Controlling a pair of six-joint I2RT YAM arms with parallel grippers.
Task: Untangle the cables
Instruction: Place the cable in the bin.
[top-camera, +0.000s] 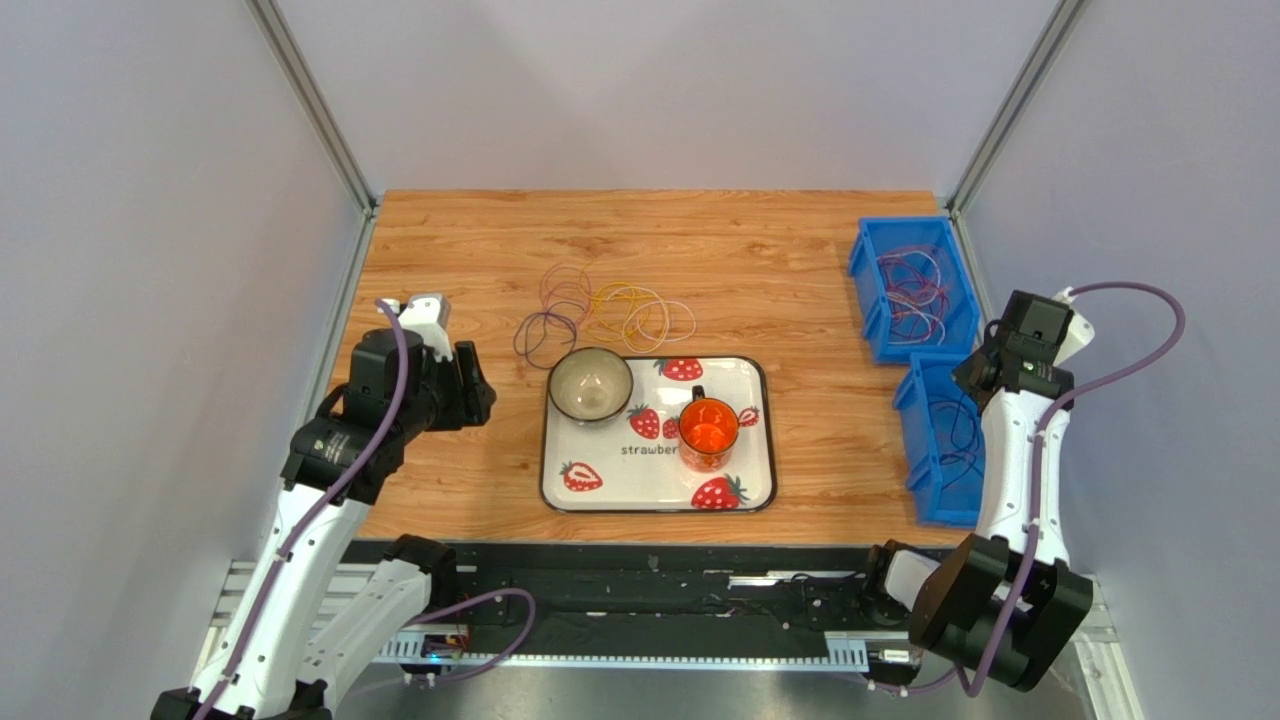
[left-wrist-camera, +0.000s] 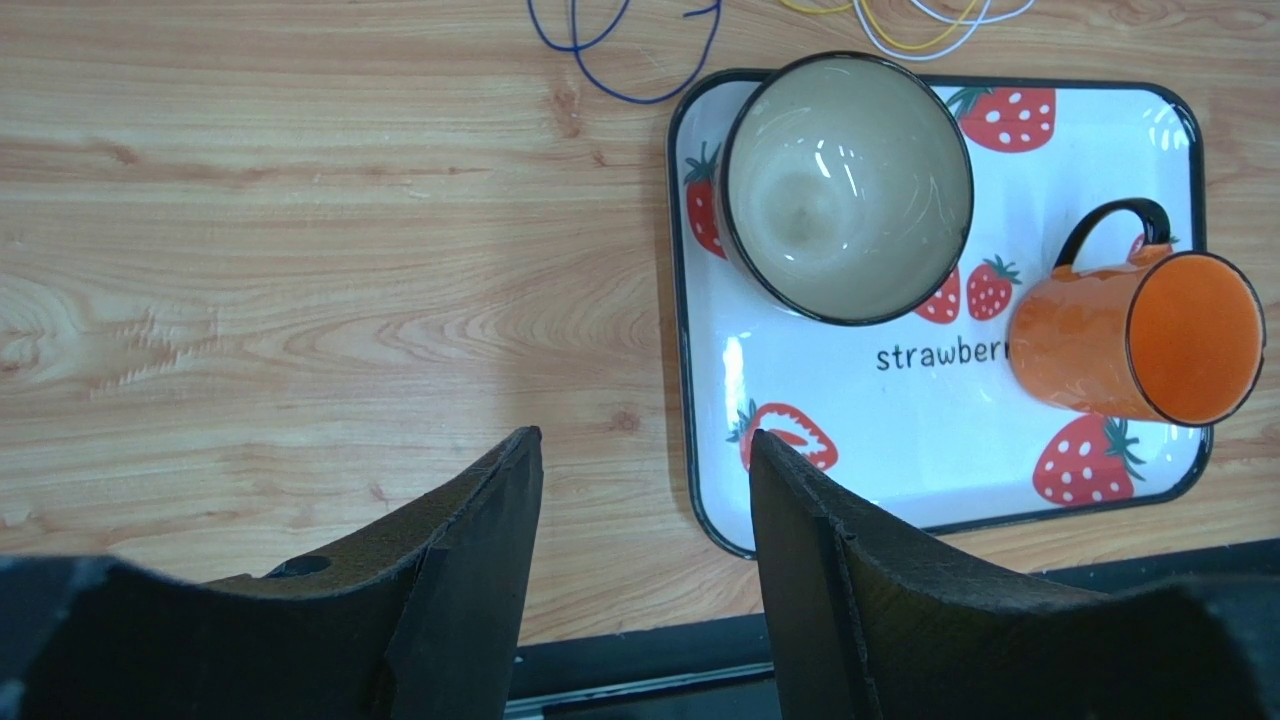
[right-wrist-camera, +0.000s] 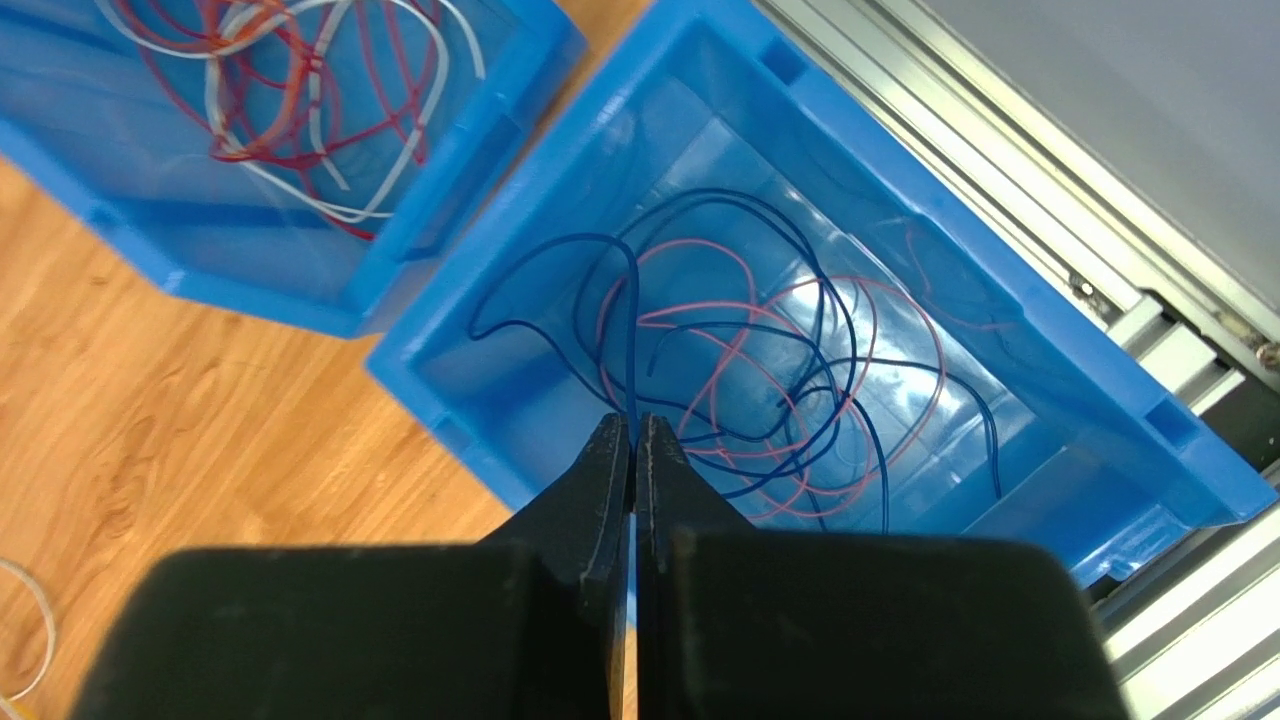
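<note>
Purple-yellow cables lie flat, long axis 9–3, at 12 of tray. L pincer released; R pincer clenched on navy cable.

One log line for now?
left gripper open, beside tray | right gripper shut on dark blue cable over near bin | loose cables on table

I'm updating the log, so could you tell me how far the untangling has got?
Done: cables lie in the far bin and near bin. In hand: the right gripper pinches a blue cable over the near bin. Still to do: a tangled pile behind the tray; the left gripper is open and empty.
</note>
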